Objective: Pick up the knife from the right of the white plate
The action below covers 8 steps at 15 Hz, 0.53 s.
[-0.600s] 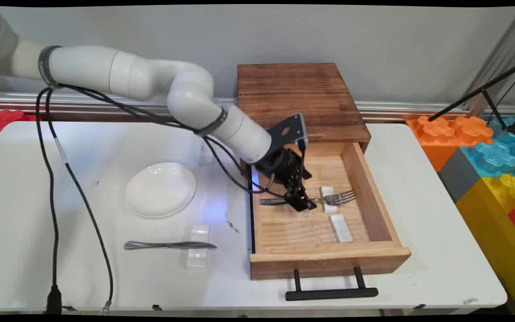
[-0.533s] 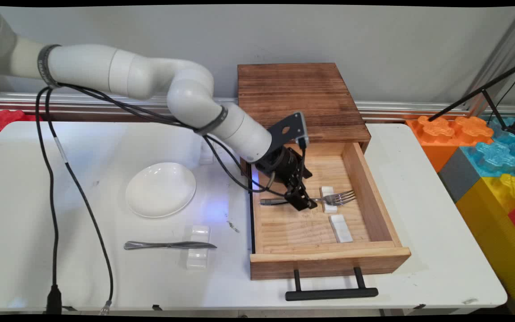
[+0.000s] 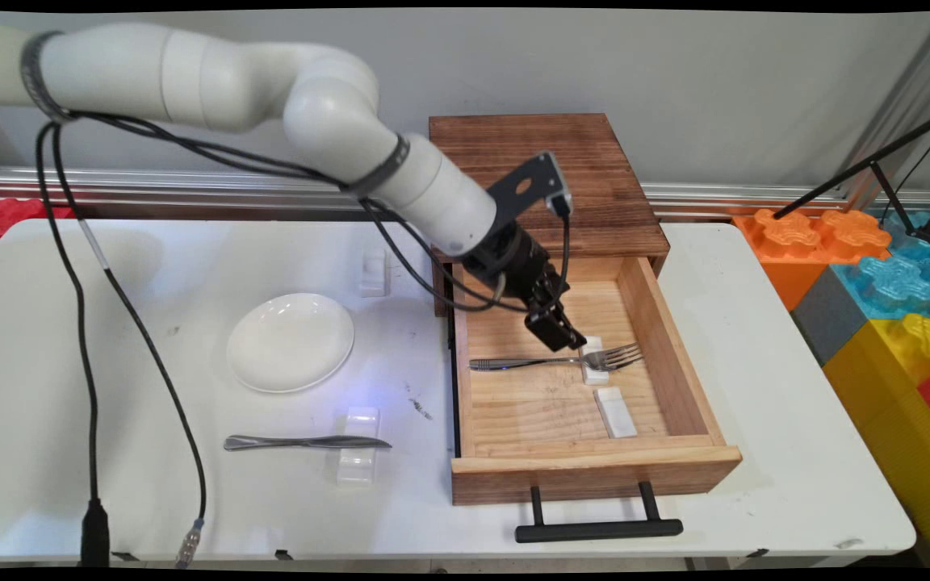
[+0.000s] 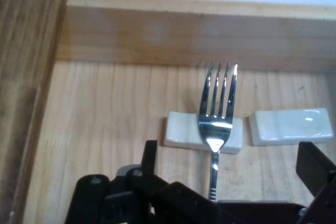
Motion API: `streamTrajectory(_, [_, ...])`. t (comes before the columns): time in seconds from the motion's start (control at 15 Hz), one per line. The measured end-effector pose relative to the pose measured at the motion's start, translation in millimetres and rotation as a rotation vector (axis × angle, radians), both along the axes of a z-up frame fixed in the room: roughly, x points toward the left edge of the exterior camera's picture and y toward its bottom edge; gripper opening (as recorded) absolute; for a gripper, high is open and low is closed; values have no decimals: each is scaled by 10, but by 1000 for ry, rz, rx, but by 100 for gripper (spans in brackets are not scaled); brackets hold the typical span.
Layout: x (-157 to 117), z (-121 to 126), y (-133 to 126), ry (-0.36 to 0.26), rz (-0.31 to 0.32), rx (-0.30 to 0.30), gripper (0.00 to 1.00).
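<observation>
I've got gripper (image 3: 568, 342) hovering w/ jaws apart, empty, just above fork (image 3: 550, 361); handle runs left-right in drawer (image 3: 679, 355).

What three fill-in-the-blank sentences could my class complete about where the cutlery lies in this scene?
1. The fork lies inside the open wooden ____.
2. The fork's neck lies across a small white ____.
3. The knife lies on the table, in front of the white ____.

Missing words: drawer; rest; plate
</observation>
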<state>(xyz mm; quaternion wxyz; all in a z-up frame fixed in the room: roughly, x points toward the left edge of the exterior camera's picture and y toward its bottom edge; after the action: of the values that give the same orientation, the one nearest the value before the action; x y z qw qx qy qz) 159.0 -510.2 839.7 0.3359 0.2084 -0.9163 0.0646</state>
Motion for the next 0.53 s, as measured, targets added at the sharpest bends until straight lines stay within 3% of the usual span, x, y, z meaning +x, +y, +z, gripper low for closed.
streamTrajectory(0.53, [213, 744, 171, -37, 49, 72, 100])
